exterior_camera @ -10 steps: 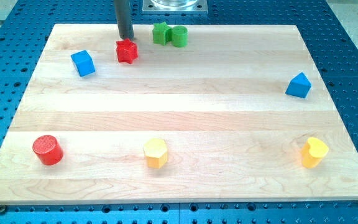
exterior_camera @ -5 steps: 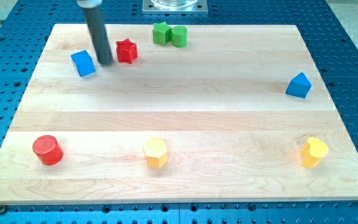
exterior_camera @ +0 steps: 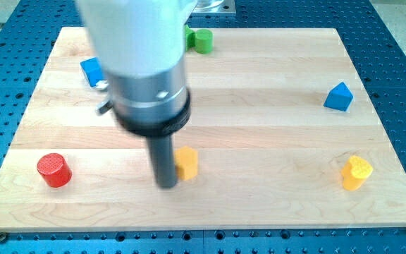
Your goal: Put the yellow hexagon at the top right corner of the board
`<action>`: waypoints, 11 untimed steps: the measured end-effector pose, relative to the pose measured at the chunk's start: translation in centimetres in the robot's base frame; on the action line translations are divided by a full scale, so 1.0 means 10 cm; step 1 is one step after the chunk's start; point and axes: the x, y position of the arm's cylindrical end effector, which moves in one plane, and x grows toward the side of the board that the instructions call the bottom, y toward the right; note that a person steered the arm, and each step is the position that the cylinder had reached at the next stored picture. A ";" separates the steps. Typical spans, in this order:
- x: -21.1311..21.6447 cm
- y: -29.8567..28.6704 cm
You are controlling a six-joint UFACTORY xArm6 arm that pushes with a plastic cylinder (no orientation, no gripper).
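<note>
Tip (exterior_camera: pixel 166 185), clawless rod with nothing to spread or pinch, sitting just left of yellow hexagon (exterior_camera: pixel 187 163) near worktop (exterior_camera: pixel 273 134) bottom edge, well apart from top right corner; risking glancing off-centre contact, spinning block sideways off course.

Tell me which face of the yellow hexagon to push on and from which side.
Push the yellow hexagon on its lower-left side, driving toward the view's top right. My tip already sits against its left face, so probably shift slightly below it first.
</note>
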 end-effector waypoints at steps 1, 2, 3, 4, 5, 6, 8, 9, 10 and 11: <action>-0.67 0.50; -0.70 0.73; -0.23 0.65; -0.31 1.41; -1.15 1.52; -1.88 1.50; -1.90 0.82; -2.35 0.81; -2.86 1.54; -3.12 1.99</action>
